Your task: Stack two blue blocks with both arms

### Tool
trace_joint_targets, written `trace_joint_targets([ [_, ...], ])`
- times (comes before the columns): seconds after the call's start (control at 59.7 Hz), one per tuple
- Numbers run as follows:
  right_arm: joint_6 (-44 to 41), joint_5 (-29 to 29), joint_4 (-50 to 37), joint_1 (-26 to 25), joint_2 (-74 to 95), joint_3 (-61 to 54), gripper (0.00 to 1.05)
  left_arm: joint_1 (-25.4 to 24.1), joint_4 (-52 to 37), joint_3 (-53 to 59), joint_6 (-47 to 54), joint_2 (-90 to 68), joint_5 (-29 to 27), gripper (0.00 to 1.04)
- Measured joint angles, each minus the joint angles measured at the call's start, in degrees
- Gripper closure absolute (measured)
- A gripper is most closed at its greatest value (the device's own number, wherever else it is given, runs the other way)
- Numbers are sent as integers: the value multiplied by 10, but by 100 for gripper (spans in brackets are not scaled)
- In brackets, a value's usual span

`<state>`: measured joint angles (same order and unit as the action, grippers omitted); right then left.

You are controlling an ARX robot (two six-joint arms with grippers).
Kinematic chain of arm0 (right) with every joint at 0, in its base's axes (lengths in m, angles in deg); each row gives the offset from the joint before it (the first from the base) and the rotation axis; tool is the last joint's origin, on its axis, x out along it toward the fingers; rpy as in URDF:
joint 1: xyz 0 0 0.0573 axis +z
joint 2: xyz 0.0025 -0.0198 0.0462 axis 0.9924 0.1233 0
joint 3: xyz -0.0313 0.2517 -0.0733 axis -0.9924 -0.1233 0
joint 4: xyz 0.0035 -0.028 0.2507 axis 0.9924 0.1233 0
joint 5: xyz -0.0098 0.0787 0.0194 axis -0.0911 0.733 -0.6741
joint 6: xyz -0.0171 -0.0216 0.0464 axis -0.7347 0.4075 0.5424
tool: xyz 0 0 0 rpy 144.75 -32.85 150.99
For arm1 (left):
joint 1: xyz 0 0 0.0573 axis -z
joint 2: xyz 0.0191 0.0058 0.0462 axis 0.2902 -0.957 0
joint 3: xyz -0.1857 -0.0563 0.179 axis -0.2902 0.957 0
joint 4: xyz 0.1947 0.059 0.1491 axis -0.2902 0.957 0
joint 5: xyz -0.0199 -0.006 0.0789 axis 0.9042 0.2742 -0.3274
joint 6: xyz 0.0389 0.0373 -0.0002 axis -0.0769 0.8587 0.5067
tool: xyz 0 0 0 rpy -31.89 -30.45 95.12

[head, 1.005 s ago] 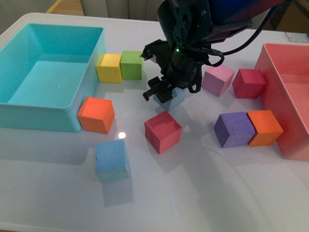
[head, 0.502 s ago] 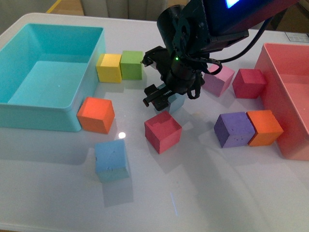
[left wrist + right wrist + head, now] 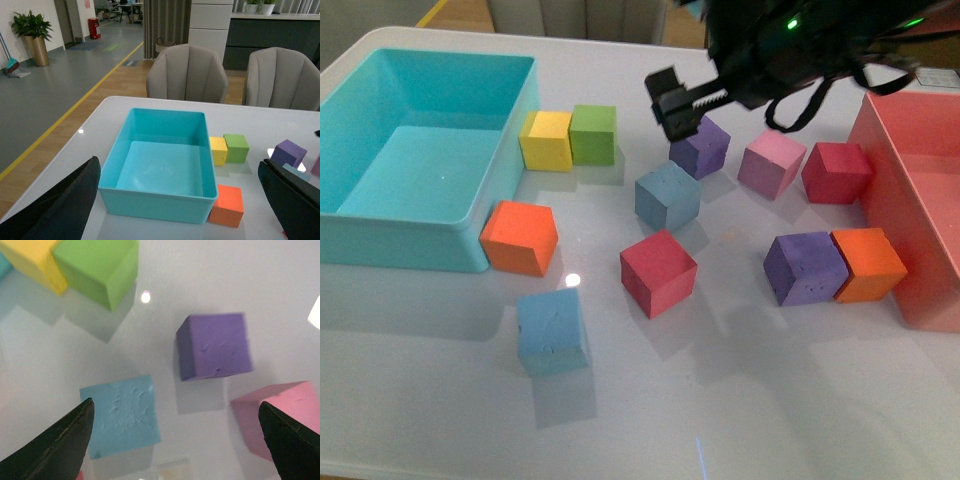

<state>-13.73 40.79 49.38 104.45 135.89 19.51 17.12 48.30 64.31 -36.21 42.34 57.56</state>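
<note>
One light blue block (image 3: 667, 195) sits mid-table on the white surface, and it also shows in the right wrist view (image 3: 122, 415). The second blue block (image 3: 552, 332) lies nearer the front left. My right gripper (image 3: 678, 105) is open and empty, raised above and behind the mid-table block; in its wrist view (image 3: 175, 405) the jaws stand wide apart with the block below, toward one finger. My left gripper (image 3: 179, 162) is open and empty, high over the table's left side, and is out of the front view.
A turquoise bin (image 3: 505, 150) stands at the left and a pink bin (image 3: 880, 150) at the right. Around the blocks lie yellow (image 3: 547, 140), green (image 3: 593, 134), orange (image 3: 520, 238), red (image 3: 658, 272), purple (image 3: 701, 146), pink (image 3: 771, 165) and further cubes (image 3: 805, 267).
My right gripper has lifted off the mid-table blue block and moved up and back to the right. The block stays on the table, and the purple cube behind it now shows.
</note>
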Motion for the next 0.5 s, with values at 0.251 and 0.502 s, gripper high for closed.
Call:
trace_joint_targets([
  [0.251,57,48,-115,-20,-254,-258,9,0,0,0,0,0,0,9],
  [0.502,113,-132,-431,-64,-397,-507,46,0,0,0,0,0,0,9],
])
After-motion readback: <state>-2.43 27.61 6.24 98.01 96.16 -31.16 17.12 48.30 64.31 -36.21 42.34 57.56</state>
